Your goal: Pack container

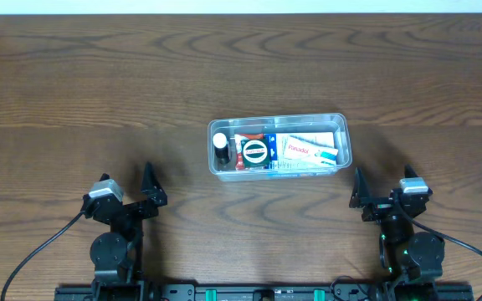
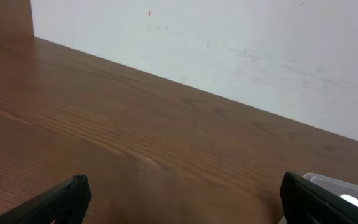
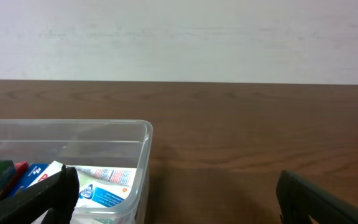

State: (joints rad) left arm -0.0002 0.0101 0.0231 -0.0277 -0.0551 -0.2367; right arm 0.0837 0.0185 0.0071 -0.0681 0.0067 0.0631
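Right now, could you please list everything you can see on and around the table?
container: one, clear plastic, middle of the table
bottle: one, black and white, left end of the container
dark box: one, red, black and white, in the container beside the bottle
white box: one, white with red lettering, right half of the container
table: one, brown wood
wall: one, white, behind the table
left gripper: one, black, open, empty
right gripper: one, black, open, empty
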